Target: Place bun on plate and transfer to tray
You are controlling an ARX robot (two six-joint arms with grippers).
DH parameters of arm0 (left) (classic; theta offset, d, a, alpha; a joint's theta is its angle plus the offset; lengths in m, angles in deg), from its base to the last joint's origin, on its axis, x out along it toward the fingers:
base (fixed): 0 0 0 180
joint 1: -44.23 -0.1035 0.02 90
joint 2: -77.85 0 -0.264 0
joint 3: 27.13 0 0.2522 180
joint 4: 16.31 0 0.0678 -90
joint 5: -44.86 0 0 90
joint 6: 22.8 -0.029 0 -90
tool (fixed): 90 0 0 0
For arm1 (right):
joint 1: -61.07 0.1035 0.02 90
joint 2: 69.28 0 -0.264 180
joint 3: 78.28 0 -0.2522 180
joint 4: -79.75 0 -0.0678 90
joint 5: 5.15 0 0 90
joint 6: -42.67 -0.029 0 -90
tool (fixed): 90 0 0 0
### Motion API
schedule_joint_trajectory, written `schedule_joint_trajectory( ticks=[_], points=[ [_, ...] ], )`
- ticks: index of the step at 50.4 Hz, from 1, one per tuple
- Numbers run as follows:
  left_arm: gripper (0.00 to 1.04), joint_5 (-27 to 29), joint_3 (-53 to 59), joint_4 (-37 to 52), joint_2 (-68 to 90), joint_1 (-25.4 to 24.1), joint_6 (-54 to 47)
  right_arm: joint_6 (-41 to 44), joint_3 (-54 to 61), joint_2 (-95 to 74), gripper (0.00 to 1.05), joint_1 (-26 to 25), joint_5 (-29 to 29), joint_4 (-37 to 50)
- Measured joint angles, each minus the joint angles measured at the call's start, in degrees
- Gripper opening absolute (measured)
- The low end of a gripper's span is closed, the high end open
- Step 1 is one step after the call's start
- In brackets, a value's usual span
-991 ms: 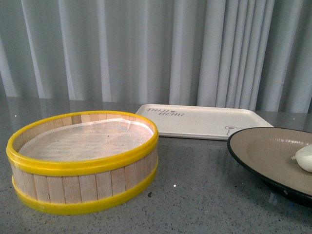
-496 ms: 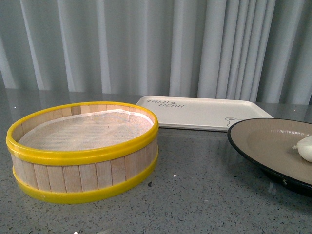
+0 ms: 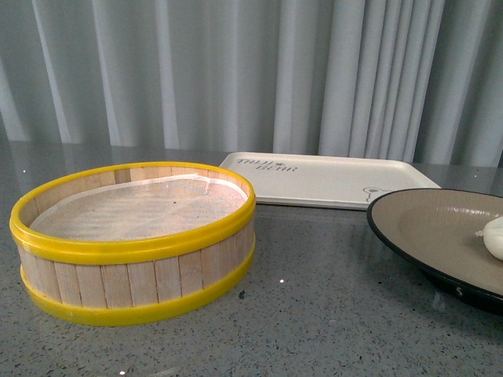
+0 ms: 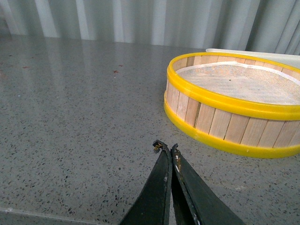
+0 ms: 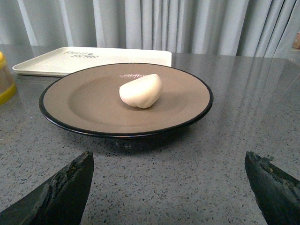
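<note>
Bun (image 5: 140,91) on plate (image 5: 84,101), tray (image 5: 47,65) lettering unreadable

One bun (image 5: 141,91), one plate (image 5: 84,101), both ahead of right pincer (image 5: 168,158). One tray (image 3: 330,184). One steamer basket (image 3: 134,287) near left pincer (image 4: 165,147). Two pincers.

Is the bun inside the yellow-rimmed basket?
No, the bun lies on the plate, apart from the basket.

You have a speckled grey bench (image 3: 338,314), glossy enough to mirror the soft light, running out past the left fingers (image 4: 159,187) to pale grey pleated curtains (image 3: 196,78) behind.
</note>
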Motion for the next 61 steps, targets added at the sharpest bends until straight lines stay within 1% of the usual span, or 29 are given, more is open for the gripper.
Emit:
schedule_joint_trajectory(
  ticks=[13,16,18,32,35,40,44,46,49,54,55,57,60,61],
  points=[
    [0.04,0.0,0.0,-4.96,-4.94,0.0,0.0,0.0,0.0,0.0,0.96,0.0,-0.02,0.0],
    [0.04,-0.11,0.0,-12.22,-10.29,0.0,-0.02,0.0,0.0,0.0,0.96,0.0,-0.02,0.0],
    [0.04,-0.04,0.0,-14.21,-12.48,0.0,0.0,0.02,0.0,0.0,0.96,0.0,-0.02,0.0],
    [0.04,-0.02,0.0,-14.71,-14.29,0.0,0.0,0.0,0.0,0.0,0.96,0.0,0.0,0.0],
    [0.12,-0.02,0.0,-14.71,-14.29,0.0,0.0,0.0,-0.02,0.0,0.96,0.0,0.0,0.0],
    [0.36,-0.02,0.0,-14.71,-14.32,0.0,0.0,0.02,0.0,0.0,0.96,0.0,0.0,0.0],
    [0.46,-0.02,0.0,-14.71,-14.29,0.0,0.0,0.02,0.0,0.0,0.96,0.0,0.0,0.0],
    [0.54,-0.02,0.0,-14.71,-14.29,0.0,0.0,0.02,-0.02,0.0,0.96,0.0,0.0,0.0],
    [0.61,-0.02,0.0,-14.71,-14.29,0.0,0.0,0.0,-0.02,0.0,0.96,0.0,0.0,0.0],
    [0.77,-0.02,0.0,-14.71,-14.29,0.0,0.0,0.0,0.0,0.0,0.96,0.0,0.0,0.0],
    [0.79,-0.02,0.0,-14.71,-14.29,0.0,0.0,0.02,-0.02,0.0,0.96,0.0,0.0,0.0],
    [0.86,-0.02,0.0,-14.71,-14.29,0.0,0.0,0.02,0.0,0.0,0.96,0.0,0.0,0.0],
    [0.99,-0.02,0.0,-14.71,-14.32,0.0,-0.02,0.02,0.0,0.0,0.96,0.0,0.0,0.0],
    [1.0,-0.02,0.0,-14.71,-14.29,0.0,-0.04,0.02,0.0,0.0,0.96,0.0,0.0,0.0]
  ],
)
